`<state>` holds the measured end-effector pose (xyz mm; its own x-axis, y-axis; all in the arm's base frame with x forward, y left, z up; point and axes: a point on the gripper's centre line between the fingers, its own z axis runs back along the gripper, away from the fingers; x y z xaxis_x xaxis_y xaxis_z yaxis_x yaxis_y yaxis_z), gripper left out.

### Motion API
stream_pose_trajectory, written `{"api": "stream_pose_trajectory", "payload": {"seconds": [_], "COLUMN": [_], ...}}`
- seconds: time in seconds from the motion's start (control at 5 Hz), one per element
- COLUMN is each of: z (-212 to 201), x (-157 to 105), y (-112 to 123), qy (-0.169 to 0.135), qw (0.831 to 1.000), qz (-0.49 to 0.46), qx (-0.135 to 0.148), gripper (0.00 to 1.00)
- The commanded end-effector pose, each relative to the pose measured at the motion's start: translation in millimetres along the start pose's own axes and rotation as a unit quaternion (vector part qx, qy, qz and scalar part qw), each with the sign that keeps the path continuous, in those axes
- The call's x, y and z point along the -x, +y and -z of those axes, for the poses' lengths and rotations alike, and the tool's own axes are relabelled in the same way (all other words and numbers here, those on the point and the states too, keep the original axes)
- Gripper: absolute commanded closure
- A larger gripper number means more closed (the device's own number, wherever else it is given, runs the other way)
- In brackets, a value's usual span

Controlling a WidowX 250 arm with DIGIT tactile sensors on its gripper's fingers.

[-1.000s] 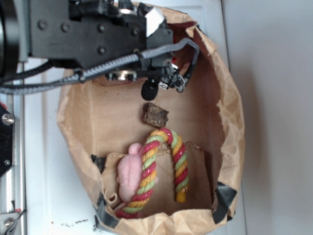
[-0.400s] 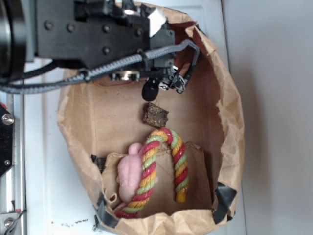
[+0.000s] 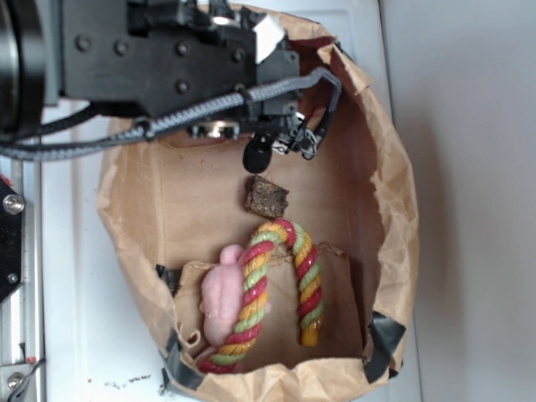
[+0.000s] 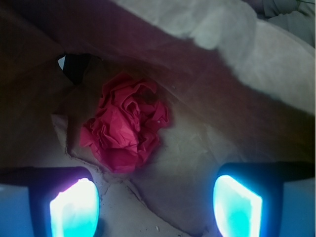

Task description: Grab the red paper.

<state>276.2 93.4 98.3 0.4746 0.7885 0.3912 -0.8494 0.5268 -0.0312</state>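
Note:
In the wrist view the red paper [image 4: 126, 126], a bright crumpled wad with rose-like folds, lies on the brown paper floor just ahead of my gripper [image 4: 155, 207] and a little to its left. The gripper is open, its two glowing fingertips [image 4: 74, 207] wide apart with nothing between them and not touching the wad. In the exterior view the gripper [image 3: 280, 144] hangs low at the top end of the brown paper bag [image 3: 394, 209]. There the arm's black body hides the red paper.
A brown rough chunk [image 3: 265, 197] lies just below the gripper. Further down are a red, green and yellow twisted rope [image 3: 276, 293] and a fuzzy pink lump [image 3: 222, 301]. The bag's wall [image 4: 207, 64] rises close behind the wad.
The arm's black body has shifted slightly over the bag's top end. The fingers stay in about the same place, and the things in the bag have not moved.

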Motion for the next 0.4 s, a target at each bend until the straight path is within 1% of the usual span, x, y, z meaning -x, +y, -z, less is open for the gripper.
{"api": "stream_pose_trajectory", "payload": {"seconds": [0.0,0.2], "z": [-13.5,-14.2], "x": [-10.1,-8.1], "y": [-3.1,1.8], "qy": [-0.016,-0.015], "qw": [1.0,1.0], "qz": [0.0,-0.004], "qx": [0.017,0.019], "gripper": [0.0,0.0]}}
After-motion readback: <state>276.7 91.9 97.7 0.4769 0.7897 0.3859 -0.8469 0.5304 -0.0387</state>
